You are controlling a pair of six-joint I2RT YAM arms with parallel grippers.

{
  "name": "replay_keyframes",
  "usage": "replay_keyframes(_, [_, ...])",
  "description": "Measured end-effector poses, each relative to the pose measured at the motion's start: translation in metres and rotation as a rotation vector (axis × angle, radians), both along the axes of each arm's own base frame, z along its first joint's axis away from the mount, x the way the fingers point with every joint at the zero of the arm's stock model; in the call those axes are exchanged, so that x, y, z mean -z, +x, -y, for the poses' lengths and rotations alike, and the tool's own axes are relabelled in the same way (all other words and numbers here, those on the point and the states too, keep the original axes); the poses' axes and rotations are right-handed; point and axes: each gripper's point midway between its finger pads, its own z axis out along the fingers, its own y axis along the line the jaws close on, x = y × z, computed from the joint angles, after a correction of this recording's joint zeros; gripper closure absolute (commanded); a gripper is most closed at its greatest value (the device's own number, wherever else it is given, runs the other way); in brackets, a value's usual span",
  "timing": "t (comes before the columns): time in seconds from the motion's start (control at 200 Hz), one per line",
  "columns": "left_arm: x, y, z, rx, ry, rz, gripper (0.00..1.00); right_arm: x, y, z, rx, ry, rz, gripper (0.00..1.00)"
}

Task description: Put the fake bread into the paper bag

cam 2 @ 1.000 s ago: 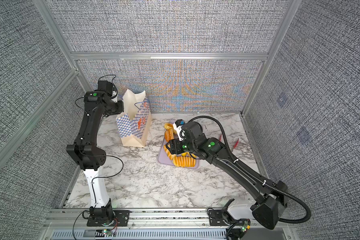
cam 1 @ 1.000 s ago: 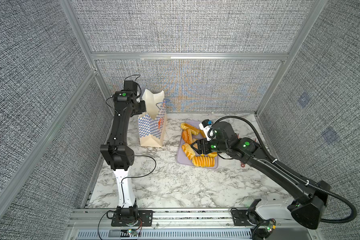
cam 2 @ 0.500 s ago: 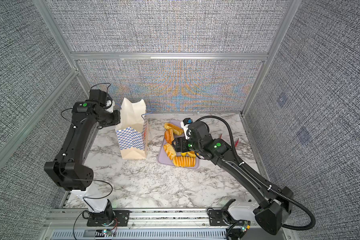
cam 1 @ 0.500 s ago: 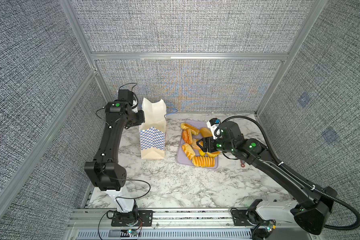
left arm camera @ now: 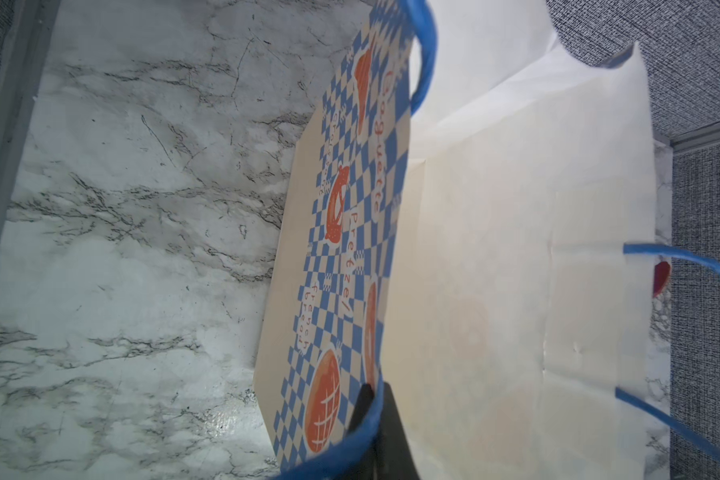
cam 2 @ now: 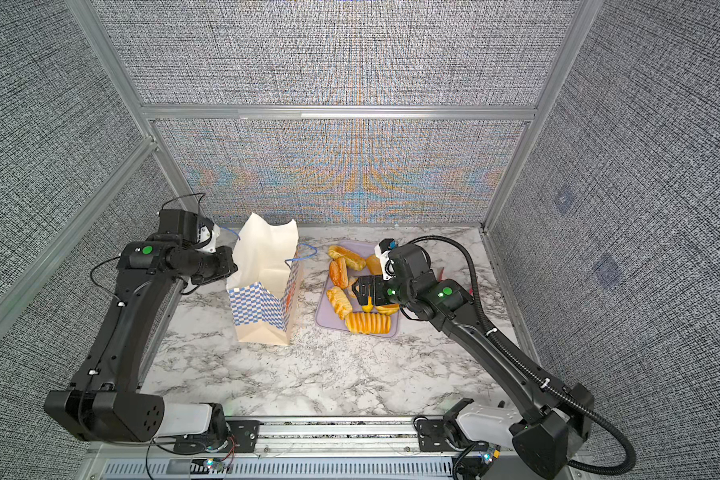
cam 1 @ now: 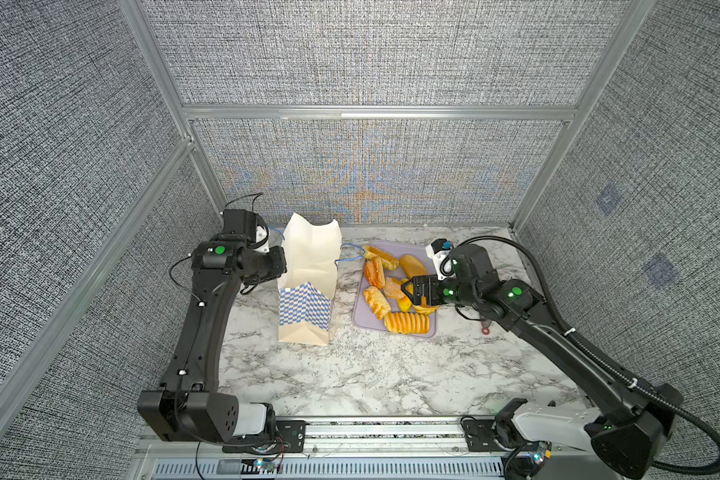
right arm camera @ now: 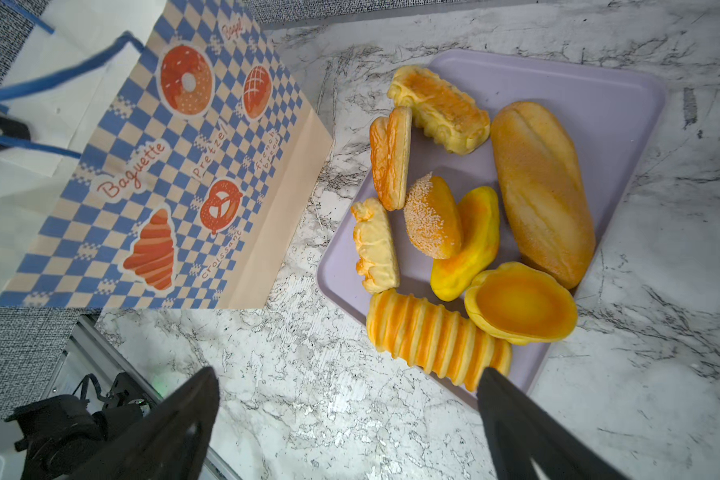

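right fingers (right arm camera: 512, 419): spread wide, nothing held.
fake bread (right arm camera: 433, 216): eight pieces, all out ahead of those fingers on the lavender tray (right arm camera: 599, 91).
ribbed roll (right arm camera: 433, 336) nearest, one end right at a fingertip; touching or just clear, can't tell from this angle.
tart shell (right arm camera: 520, 303) just past the roll, long loaf (right arm camera: 541, 191) farther ahead.
paper bag (right arm camera: 175, 187): upright on the tabletop (right arm camera: 308, 395), off to one side of the right fingers, apart from the tray.
left fingers (left arm camera: 385, 432): pressed together on the bag's rim, one outside the wall, one inside.
blue cord handle (left arm camera: 352, 442) crossing right at the pinch; probably caught in it too, not confirmable.
left fingers cut off by the frame edge in the wrist view.
in both top views: left fingers hidden against the bag wall, right ones lost in the dark wrist body above the tray.
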Motion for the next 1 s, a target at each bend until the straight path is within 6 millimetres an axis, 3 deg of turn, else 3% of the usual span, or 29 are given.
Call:
replay_keyframes(0.17, [0.008, -0.02, 0.003, -0.027, -0.045, -0.021, 1.0, 0.004, 0.012, 0.023, 0.077, 0.004, -0.031, 0.07])
replay_keyframes(0.425, [0.014, -0.033, 0.01, -0.038, -0.111, -0.035, 1.0, 0.006, 0.012, 0.05, 0.141, 0.007, -0.055, 0.08])
replay_keyframes(0.6, [0.011, -0.04, 0.012, -0.034, -0.13, -0.029, 0.51, 0.015, 0.011, 0.079, 0.239, -0.021, -0.09, 0.05])
replay_keyframes(0.71, [0.005, -0.043, 0.01, -0.041, -0.126, -0.006, 0.34, 0.029, 0.006, 0.1, 0.308, -0.048, -0.127, 0.01])
replay_keyframes(0.74, [0.002, -0.043, 0.009, -0.046, -0.119, 0.005, 0.11, 0.032, 0.004, 0.106, 0.328, -0.054, -0.136, 0.01])
replay_keyframes(0.76, [0.0, -0.044, 0.008, -0.048, -0.116, 0.011, 0.03, 0.034, 0.003, 0.109, 0.34, -0.057, -0.144, 0.01])
replay_keyframes(1.0, [-0.024, -0.054, -0.007, -0.093, -0.057, 0.126, 0.02, 0.075, -0.013, 0.169, 0.541, -0.149, -0.237, 0.01])
